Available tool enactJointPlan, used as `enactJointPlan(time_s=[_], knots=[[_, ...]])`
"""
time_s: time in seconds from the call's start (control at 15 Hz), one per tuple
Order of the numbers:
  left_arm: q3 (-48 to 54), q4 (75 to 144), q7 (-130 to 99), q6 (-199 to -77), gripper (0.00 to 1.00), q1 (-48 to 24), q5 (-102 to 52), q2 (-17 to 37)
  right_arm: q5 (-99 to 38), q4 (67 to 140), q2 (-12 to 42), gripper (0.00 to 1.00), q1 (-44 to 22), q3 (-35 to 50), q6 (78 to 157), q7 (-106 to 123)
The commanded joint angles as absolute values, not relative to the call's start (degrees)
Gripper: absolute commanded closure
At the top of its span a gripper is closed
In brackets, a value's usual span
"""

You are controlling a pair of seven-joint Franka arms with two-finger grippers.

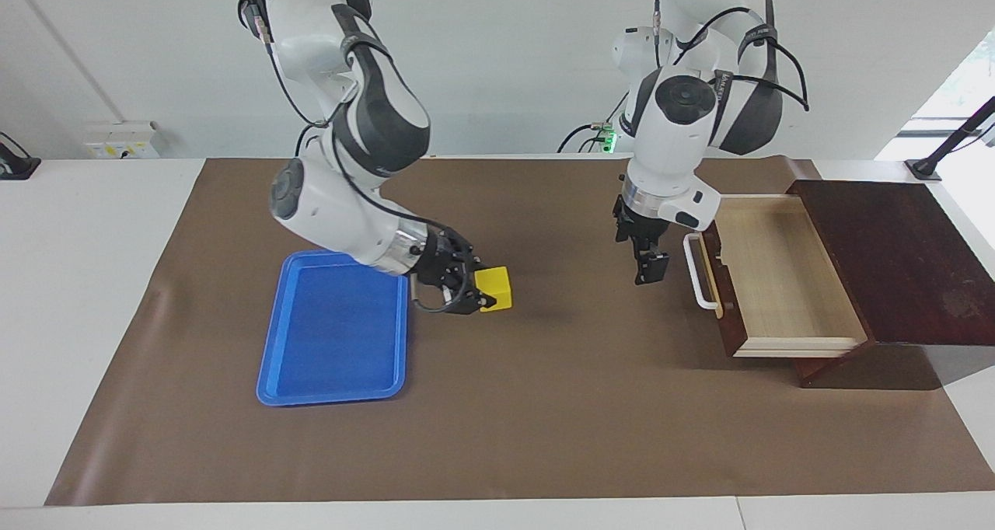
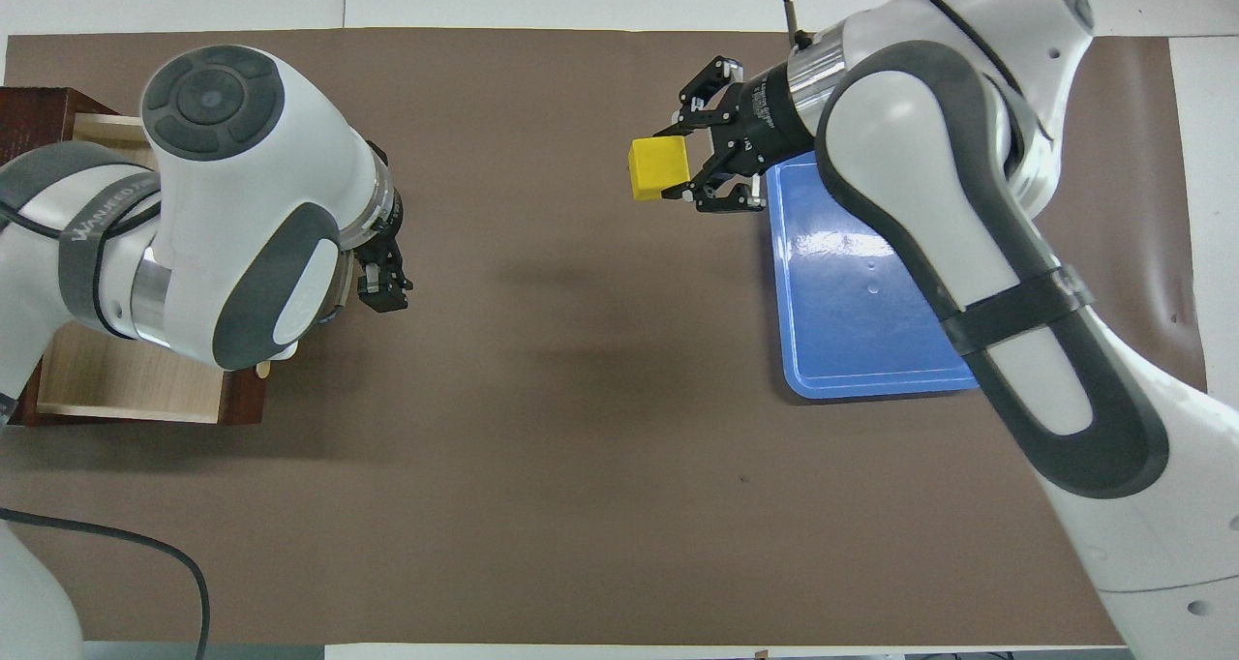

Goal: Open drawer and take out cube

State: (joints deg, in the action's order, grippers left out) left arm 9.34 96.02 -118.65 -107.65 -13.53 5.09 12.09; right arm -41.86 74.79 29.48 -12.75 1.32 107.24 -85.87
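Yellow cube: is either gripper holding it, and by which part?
The right gripper grips the cube by two opposite side faces, beside the blue tray. The left gripper holds nothing.

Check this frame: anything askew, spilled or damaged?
Nothing stands out. The drawer is pulled open and looks empty. The right gripper holds the cube over the mat beside the tray. The left gripper hangs in front of the drawer's handle.

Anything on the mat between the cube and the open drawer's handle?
Only the left claw, hanging just in front of the handle. Otherwise bare brown mat from the cube, held in the right claw. The facing view shows it best.
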Motion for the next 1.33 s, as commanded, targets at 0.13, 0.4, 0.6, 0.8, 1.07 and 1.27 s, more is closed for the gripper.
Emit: enactJointPlan(time_s=[0.13,0.4,0.6,0.8,1.07,1.27], knots=[[9.7,103.3,-102.0,-109.9,0.00,-7.3,5.1,8.6,-43.1,81.9,26.4,1.00,-4.9,1.5,104.9,-82.9],[9.7,104.6,-84.9,-110.8,0.00,-0.5,5.1,8.3,-42.5,91.4,23.9,1.00,-2.6,-1.0,107.3,-79.7],[9.6,104.5,-78.4,-110.7,0.00,2.9,5.2,8.4,-42.5,97.2,22.6,1.00,-2.6,-4.9,108.6,-75.7],[9.3,103.3,-75.3,-111.8,0.00,6.5,5.7,9.0,-42.5,103.3,20.7,1.00,-2.6,-7.2,109.9,-69.8],[9.4,103.7,-69.9,-113.0,0.00,14.0,5.8,8.8,-42.7,108.6,19.4,1.00,-2.3,-8.3,112.7,-64.4],[9.3,104.3,-66.3,-114.8,0.00,17.8,5.8,8.6,-42.9,110.6,19.0,1.00,-1.6,-8.3,113.0,-61.0]])
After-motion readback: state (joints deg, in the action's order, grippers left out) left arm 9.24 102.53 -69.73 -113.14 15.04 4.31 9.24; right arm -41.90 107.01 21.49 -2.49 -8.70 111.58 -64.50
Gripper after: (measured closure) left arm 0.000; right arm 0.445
